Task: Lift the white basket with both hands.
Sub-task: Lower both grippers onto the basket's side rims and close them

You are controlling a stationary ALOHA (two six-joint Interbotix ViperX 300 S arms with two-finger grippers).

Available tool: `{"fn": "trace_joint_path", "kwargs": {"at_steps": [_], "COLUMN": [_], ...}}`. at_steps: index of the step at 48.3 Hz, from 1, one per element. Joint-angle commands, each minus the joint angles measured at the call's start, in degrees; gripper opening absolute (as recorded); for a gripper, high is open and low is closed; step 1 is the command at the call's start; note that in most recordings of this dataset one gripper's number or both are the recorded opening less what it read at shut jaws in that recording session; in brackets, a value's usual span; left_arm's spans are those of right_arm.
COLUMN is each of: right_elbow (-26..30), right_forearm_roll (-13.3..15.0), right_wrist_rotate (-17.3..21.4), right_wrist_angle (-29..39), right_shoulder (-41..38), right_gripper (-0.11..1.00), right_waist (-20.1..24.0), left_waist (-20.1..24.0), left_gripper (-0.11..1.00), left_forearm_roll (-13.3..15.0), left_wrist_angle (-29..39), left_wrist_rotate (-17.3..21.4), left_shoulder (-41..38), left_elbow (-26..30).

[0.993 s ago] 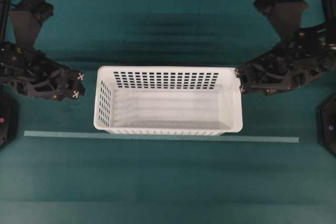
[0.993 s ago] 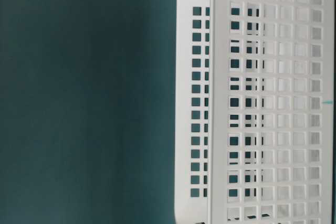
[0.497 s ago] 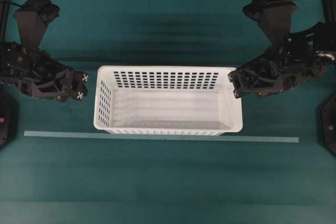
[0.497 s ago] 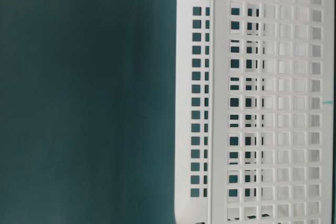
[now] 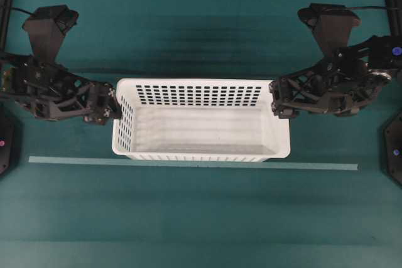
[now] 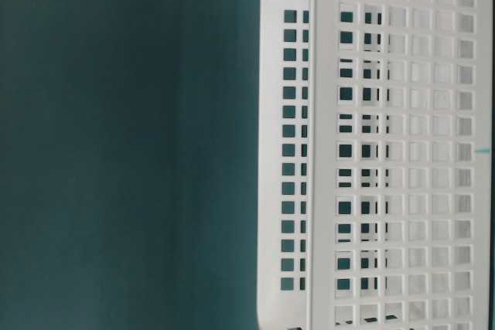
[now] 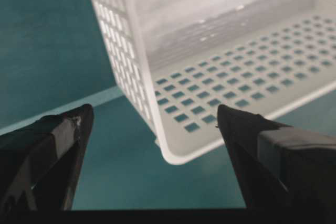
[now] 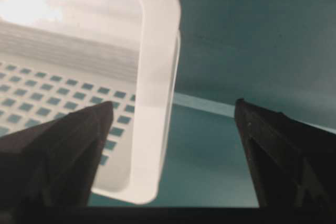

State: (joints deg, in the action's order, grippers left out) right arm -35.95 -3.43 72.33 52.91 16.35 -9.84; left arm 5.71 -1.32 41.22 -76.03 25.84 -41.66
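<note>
You have the white basket [image 5: 201, 120] sitting flat in the middle of the green table [image 5: 201, 218], its long sides running left to right. It is a rectangular plastic tub with a smooth rounded rim, a solid pale floor and walls pierced by neat rows of small rectangular slots. Just in front of its near wall a thin pale strip [image 5: 314, 167] lies across the cloth-like surface, running well past both short ends.

Your left gripper [image 5: 112, 101] is at the basket's left short end, its black open-frame fingers spread wide. From the left wrist camera you see the two dark finger tips [image 7: 63, 145] standing apart with the basket's rounded corner and slotted wall between them, nothing clamped. In the overhead view its tips look right up against the rim, but you cannot tell whether they touch it.

Your right gripper [image 5: 276, 100] is at the right short end, overlapping the rim near the far corner. Its fingers are also parted: the right wrist camera shows one finger [image 8: 58, 150] on the inner side of the wall and the other on the outer side, with the thick smooth rim between them and gaps on both sides.

A flat black plate [image 5: 394, 149] sits at the right edge of the table, and another at the left edge.

The side camera shows the basket's grid of square holes filling the right half of its view, with a black gripper part in the top left corner.
</note>
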Motion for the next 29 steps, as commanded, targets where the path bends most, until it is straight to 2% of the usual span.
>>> {"fn": "trace_joint_path", "kwargs": {"at_steps": [1,11,29], "right_elbow": [0.53,0.62,-0.09], "right_forearm_roll": [0.09,0.26,0.44], "right_wrist_rotate": [2.20,6.59,6.94], "right_wrist_angle": [-1.05,-2.99,-10.02], "right_shoulder": [-2.72,-6.86,-14.41], "right_gripper": [0.91,0.91,0.91], "right_waist": [-0.09,0.79,3.08], "left_waist": [0.00,0.00,-0.09], "left_gripper": [0.97,0.96,0.96], "left_forearm_roll": [-0.26,-0.26,-0.26], "left_wrist_angle": [-1.23,-3.87,-9.93], "left_wrist_rotate": [-1.32,-3.96,-4.13], "left_shoulder": [-2.11,-5.89,-13.62], "left_elbow": [-0.09,-1.85,-2.37]}}
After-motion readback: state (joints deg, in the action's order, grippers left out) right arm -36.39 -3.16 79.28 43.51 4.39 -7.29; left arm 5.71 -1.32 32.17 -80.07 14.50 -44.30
